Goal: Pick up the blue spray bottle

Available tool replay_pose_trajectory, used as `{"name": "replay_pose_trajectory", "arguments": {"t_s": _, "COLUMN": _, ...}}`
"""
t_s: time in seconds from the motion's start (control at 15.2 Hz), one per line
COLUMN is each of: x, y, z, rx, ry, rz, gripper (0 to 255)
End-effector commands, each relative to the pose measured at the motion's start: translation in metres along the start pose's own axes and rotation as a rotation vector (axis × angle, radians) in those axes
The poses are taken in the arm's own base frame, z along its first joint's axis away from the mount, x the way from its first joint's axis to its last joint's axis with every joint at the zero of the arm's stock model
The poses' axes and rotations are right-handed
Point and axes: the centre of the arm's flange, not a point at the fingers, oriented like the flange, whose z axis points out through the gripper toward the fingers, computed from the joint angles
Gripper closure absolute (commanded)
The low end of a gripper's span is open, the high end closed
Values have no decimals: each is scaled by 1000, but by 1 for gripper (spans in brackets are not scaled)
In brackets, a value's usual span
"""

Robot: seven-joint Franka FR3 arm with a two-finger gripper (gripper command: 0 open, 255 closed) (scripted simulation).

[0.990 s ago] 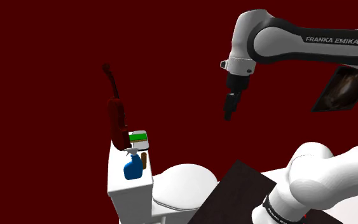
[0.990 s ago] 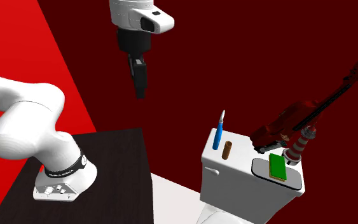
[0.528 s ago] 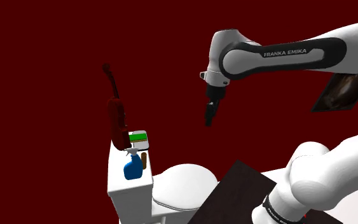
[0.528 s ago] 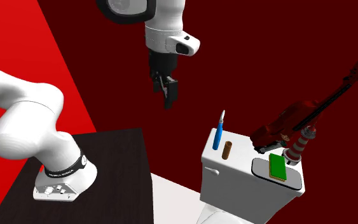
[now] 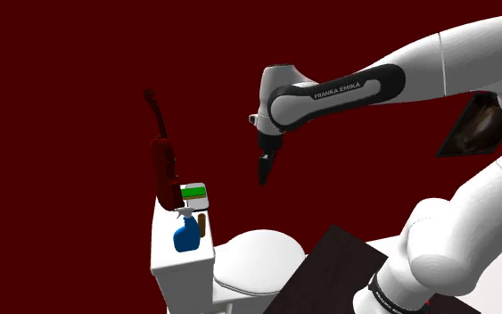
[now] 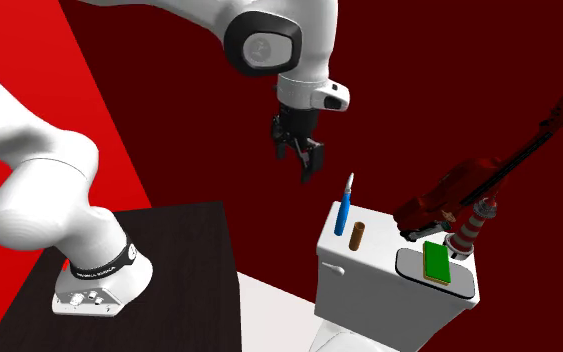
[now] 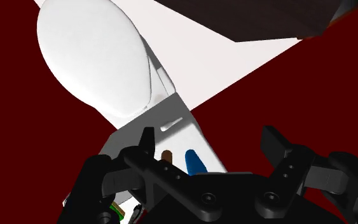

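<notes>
stage: approach, no grasp yet | gripper [image 5: 263, 174]: jaws apart, empty, in mid-air | bottle [image 5: 185, 235]: upright on tank [image 5: 173, 266], 8 o'clock of gripper in shoulder view, well apart | left: reach, close, lift

Flat, even light here: the white arm [image 5: 472, 53] and toilet tank [image 5: 182, 272] glow bright against deep maroon walls [image 5: 61, 89], the arm's underside shading to soft grey, the gripper [image 7: 209, 137] a near-black silhouette.
</notes>
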Motion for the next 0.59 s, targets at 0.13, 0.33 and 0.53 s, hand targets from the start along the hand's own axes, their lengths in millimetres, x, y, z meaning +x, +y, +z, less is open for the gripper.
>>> {"name": "replay_pose_trajectory", "arguments": {"t_s": 0.13, "x": 42, "y": 1, "z": 31, "rx": -7, "ry": 8, "rz": -72, "gripper": 0}}
{"name": "replay_pose_trajectory", "arguments": {"t_s": 0.33, "x": 75, "y": 1, "z": 52, "rx": -12, "ry": 14, "rz": -124, "gripper": 0}}
{"name": "replay_pose_trajectory", "arguments": {"t_s": 0.53, "x": 107, "y": -2, "z": 74, "rx": -17, "ry": 19, "rz": -177, "gripper": 0}}
